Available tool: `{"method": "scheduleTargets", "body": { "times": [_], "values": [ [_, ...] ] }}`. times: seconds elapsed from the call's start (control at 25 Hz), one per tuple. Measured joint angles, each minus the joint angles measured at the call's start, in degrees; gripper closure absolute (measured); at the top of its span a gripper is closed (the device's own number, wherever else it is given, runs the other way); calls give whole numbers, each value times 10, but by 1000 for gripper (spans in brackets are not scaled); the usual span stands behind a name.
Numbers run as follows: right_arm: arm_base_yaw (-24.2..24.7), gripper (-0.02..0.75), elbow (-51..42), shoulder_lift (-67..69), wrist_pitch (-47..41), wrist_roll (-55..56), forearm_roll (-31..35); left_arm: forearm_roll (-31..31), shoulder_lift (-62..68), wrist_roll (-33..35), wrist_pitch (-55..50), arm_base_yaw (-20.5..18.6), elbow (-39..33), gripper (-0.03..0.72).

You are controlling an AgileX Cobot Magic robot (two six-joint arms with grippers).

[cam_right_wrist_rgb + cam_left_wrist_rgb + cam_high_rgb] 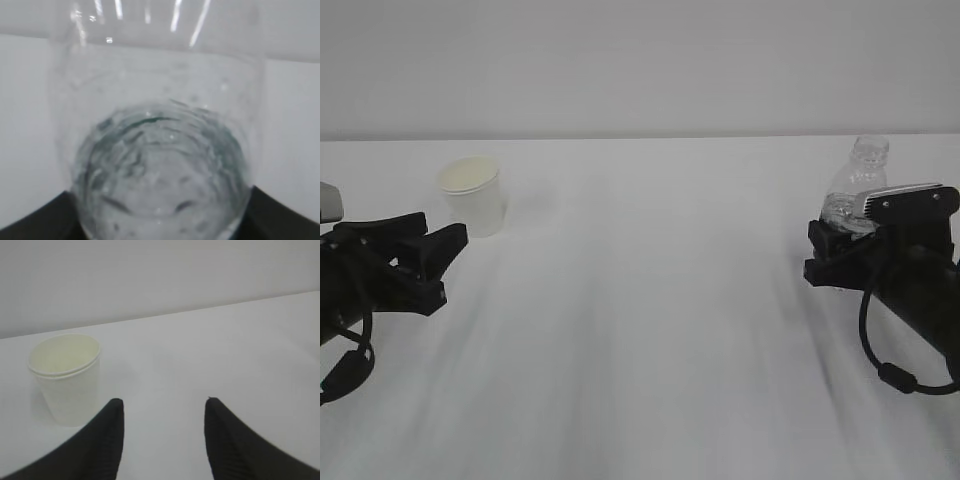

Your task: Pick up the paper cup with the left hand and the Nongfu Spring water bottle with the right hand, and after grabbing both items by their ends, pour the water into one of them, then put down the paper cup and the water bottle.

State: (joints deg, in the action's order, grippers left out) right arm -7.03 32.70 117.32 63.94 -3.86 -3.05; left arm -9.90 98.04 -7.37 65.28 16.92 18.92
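Observation:
The off-white paper cup (472, 195) stands upright on the white table, just beyond and slightly right of my left gripper (445, 238). In the left wrist view the cup (65, 380) is ahead and to the left, outside the open left gripper (162, 402), which has only bare table between its fingers. The clear, capless water bottle (858, 175) stands at the right, leaning slightly. My right gripper (822, 250) is shut around its lower part. In the right wrist view the ribbed bottle (160, 150) fills the gap of the right gripper (160, 200), touching both fingers. Water shimmers inside it.
The white table (650, 330) stretches between the two arms, with a plain pale wall behind it. A black cable (880, 350) loops under the right arm and another hangs below the left arm at the frame's left edge.

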Motion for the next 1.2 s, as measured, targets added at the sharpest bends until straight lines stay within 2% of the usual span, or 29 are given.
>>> {"method": "scheduleTargets", "body": {
  "times": [0.48,1.2],
  "values": [
    [0,318,-75,-79,0,-1,-12,16,0,0,0,0,0,327],
    [0,321,-91,-88,0,-1,-13,77,0,0,0,0,0,329]
  ]
}}
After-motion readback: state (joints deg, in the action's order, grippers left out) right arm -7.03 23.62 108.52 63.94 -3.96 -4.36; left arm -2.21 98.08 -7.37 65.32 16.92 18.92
